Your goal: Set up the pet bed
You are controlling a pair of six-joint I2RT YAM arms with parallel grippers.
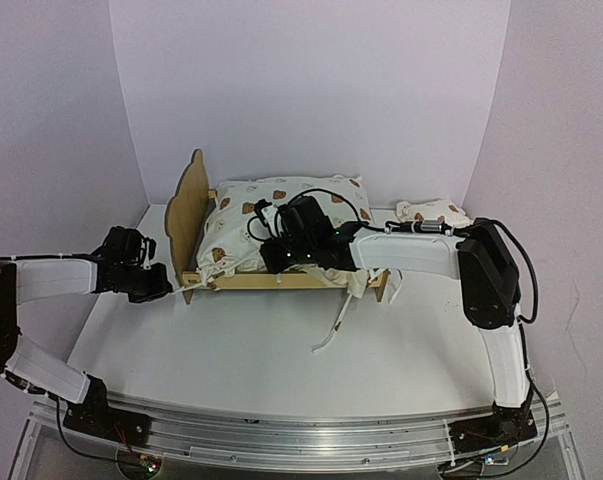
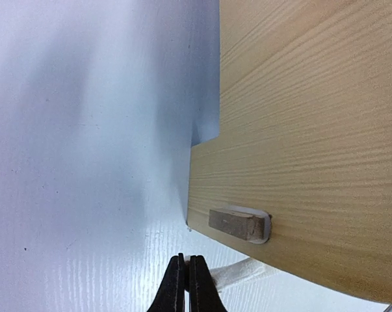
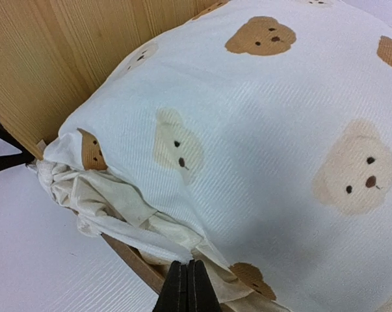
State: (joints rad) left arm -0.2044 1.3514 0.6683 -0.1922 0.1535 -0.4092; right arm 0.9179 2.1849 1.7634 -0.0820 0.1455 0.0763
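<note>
Tabletop (image 1: pixel 231 350), pet bed (image 1: pixel 241 215) beneath right pincer (image 3: pixel 187 266)

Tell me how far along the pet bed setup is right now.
Done: the bear-print cushion lies in the pet bed, up against the headboard.
In hand: the right pincer is shut at the cushion's near ruffle; whether it pinches fabric is unclear. The left pincer is shut beside the headboard's outer face.
Left: the small pillow lies on the table past the foot end, and loose ties hang off the near rail.
</note>
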